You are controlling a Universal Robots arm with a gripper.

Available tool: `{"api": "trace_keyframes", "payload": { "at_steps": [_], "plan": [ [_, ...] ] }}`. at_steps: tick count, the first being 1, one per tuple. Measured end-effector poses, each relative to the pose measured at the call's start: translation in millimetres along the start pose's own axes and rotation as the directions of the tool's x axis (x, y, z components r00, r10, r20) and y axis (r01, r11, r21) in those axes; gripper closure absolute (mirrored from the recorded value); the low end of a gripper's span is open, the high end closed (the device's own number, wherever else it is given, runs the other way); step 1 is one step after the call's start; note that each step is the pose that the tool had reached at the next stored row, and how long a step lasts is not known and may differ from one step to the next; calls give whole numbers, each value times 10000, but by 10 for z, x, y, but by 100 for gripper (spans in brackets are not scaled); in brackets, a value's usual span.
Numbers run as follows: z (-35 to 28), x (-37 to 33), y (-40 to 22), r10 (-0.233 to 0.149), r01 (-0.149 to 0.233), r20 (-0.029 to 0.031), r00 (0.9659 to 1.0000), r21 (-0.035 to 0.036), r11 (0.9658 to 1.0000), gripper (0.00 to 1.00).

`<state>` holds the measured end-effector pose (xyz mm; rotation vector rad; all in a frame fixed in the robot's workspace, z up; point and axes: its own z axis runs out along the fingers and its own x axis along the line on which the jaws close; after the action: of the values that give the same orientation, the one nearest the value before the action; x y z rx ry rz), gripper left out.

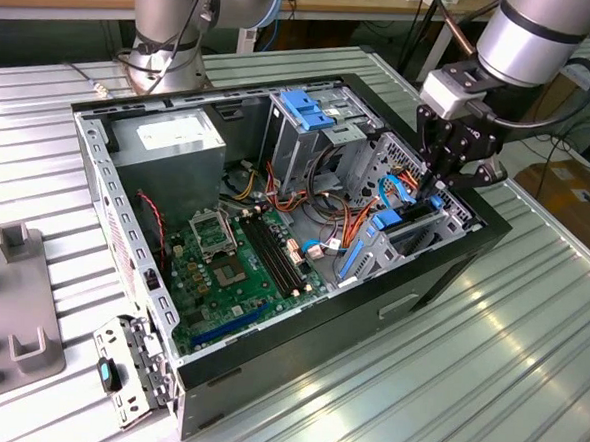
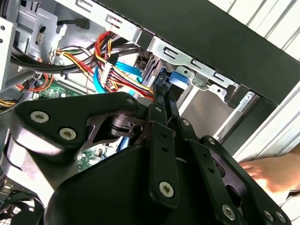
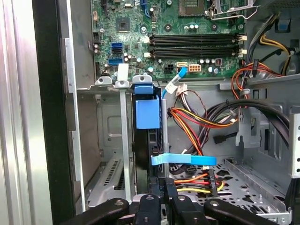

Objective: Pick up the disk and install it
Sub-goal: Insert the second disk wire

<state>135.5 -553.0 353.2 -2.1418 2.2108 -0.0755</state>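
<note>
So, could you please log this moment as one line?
end effector: at drive bay | disk: upright in bay | case: open

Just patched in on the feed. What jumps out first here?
The open computer case lying on the ribbed metal table, green motherboard exposed. The black tool reaches down into the drive bay at the exterior view's right, right at the blue-railed disk standing on edge in its slot. A hand shows outside the case in the second wrist view.
</note>
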Motion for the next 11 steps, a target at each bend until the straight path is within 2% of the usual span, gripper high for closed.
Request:
{"api": "trace_keyframes", "payload": {
  "at_steps": [11],
  "plan": [
    [2,8,22,1,-1,-1,10000,0,10000,84]
  ]
}}
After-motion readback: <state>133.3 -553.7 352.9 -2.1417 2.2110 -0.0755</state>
